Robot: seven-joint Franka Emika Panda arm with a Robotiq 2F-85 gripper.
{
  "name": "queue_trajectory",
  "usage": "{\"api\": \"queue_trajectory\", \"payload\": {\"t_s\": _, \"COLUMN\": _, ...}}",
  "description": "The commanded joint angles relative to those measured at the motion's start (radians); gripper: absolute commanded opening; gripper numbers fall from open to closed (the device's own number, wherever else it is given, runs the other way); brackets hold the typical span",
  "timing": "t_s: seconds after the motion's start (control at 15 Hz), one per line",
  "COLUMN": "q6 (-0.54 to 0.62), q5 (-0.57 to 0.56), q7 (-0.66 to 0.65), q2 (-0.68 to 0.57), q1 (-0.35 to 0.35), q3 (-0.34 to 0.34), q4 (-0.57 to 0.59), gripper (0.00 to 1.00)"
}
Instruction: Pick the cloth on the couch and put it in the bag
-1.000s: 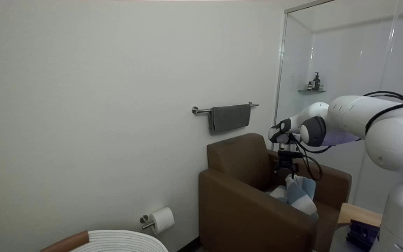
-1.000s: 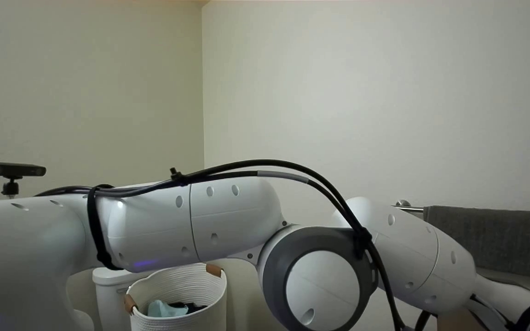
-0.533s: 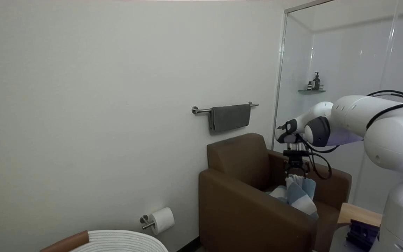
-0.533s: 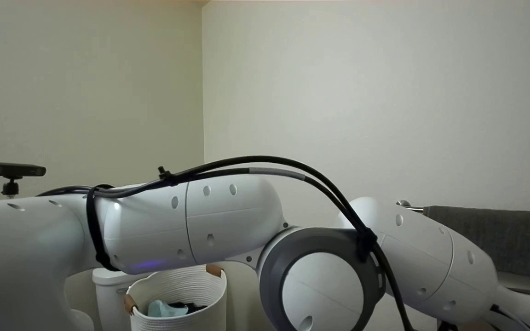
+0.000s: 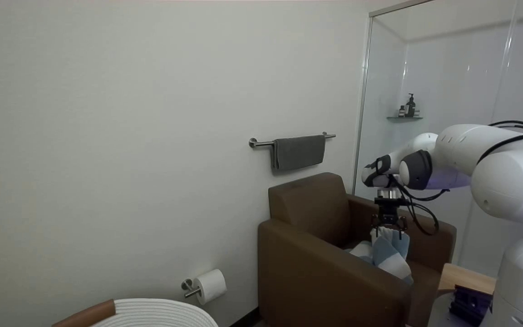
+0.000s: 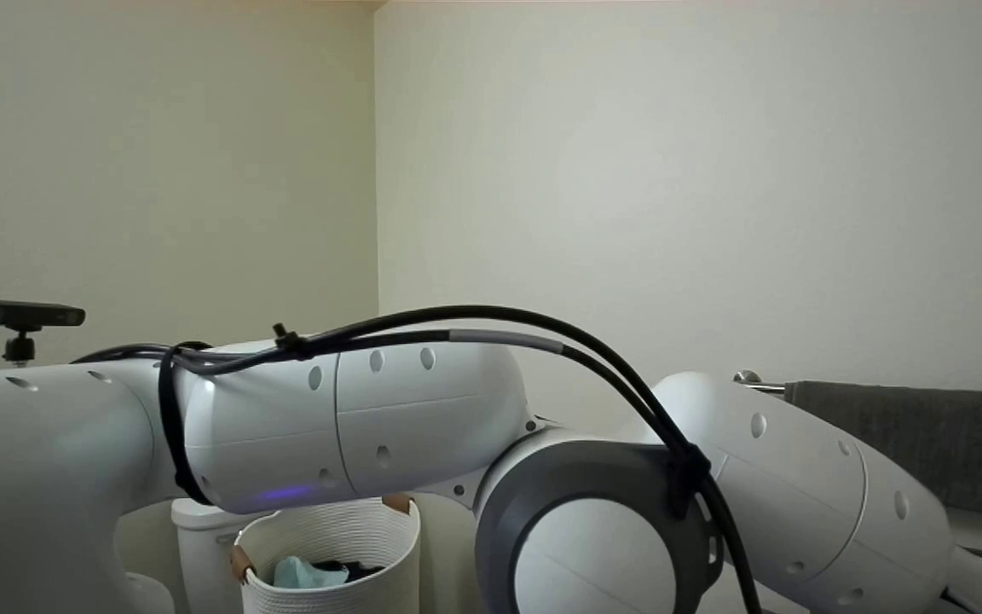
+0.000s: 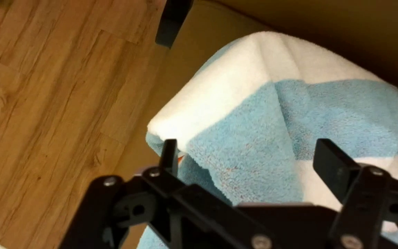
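The blue and white cloth [image 5: 391, 260] lies crumpled on the seat of the brown couch [image 5: 329, 284]. The cloth [image 7: 340, 117] fills much of the wrist view, with folds and a raised edge. My gripper [image 5: 388, 234] points down just above the top of the cloth. In the wrist view my gripper [image 7: 246, 147] is open, with its fingers wide apart and cloth showing between them. Whether the fingertips touch the cloth I cannot tell. The bag is a white rope basket with brown handles [image 6: 410, 563], holding light blue and dark cloth; its rim [image 5: 157, 309] also shows in an exterior view.
A grey towel [image 5: 300, 153] hangs on a wall bar behind the couch. A toilet paper roll [image 5: 211, 286] is on the wall. A wooden tabletop [image 5: 468, 278] stands beside the couch's front. Shower glass [image 5: 438, 81] is behind. Wood floor [image 7: 64, 121] lies beside the couch.
My gripper has moved to the right in an exterior view, over the raised part of the cloth. The cloth and the basket have not moved.
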State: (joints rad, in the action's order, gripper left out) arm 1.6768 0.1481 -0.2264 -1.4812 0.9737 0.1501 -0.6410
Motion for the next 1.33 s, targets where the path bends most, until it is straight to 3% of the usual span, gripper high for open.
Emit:
{"api": "queue_trajectory", "payload": {"t_s": 0.0, "q6": -0.04, "q5": -0.021, "q7": 0.068, "q2": -0.002, "q1": 0.007, "q3": -0.027, "q4": -0.004, "gripper": 1.0}}
{"api": "queue_trajectory", "payload": {"t_s": 0.07, "q6": -0.009, "q5": -0.012, "q7": 0.017, "q2": -0.005, "q1": 0.003, "q3": -0.021, "q4": 0.001, "gripper": 1.0}}
{"api": "queue_trajectory", "payload": {"t_s": 0.33, "q6": -0.023, "q5": -0.012, "q7": 0.035, "q2": -0.005, "q1": 0.003, "q3": -0.025, "q4": 0.001, "gripper": 1.0}}
{"api": "queue_trajectory", "payload": {"t_s": 0.87, "q6": 0.511, "q5": 0.034, "q7": 0.078, "q2": -0.011, "q1": 0.009, "q3": -0.094, "q4": -0.174, "gripper": 1.0}}
{"api": "queue_trajectory", "payload": {"t_s": 1.2, "q6": 0.649, "q5": 0.033, "q7": 0.051, "q2": -0.018, "q1": -0.006, "q3": -0.078, "q4": -0.235, "gripper": 1.0}}
{"api": "queue_trajectory", "payload": {"t_s": 1.27, "q6": 0.663, "q5": 0.031, "q7": 0.05, "q2": -0.019, "q1": -0.007, "q3": -0.074, "q4": -0.241, "gripper": 0.75}}
